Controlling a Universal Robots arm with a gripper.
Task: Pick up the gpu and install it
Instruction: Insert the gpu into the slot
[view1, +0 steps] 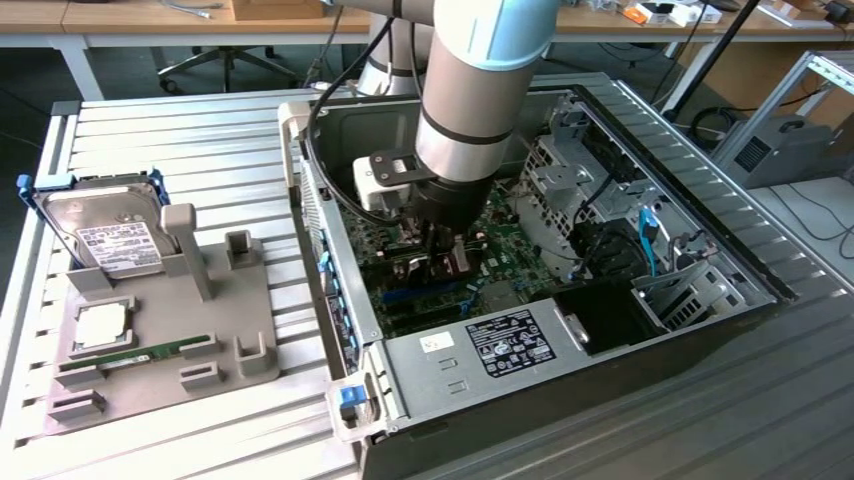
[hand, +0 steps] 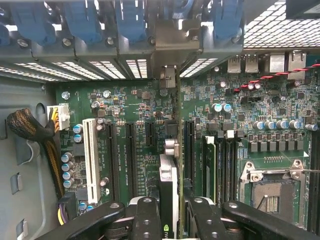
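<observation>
The gripper sits closest to the wrist lens, its two black fingers clamped on either face of the gpu. The card is seen edge-on. It stands upright over the board, in line with the black slots and beside the white slot. Its metal bracket end reaches toward the row of blue latches at the case's rear wall. Whether its lower edge has met a slot cannot be told.

In the exterior view a slatted metal table carries everything. The open case lies on its side on the exterior view's right. The arm comes down into it from above, with the gripper low over the green board. The power supply, with a black label, fills the near corner of the case.

On the exterior view's left, well apart from the case, is a grey holder. A hard drive with a white label leans upright at its far end. A square chip lies flat nearer the middle. A narrow green memory stick lies just beside the chip.

Inside the case, the wrist view shows a braided black cable running to a white plug at the board's edge. An empty processor socket lies on the far side of the card from that cable.
</observation>
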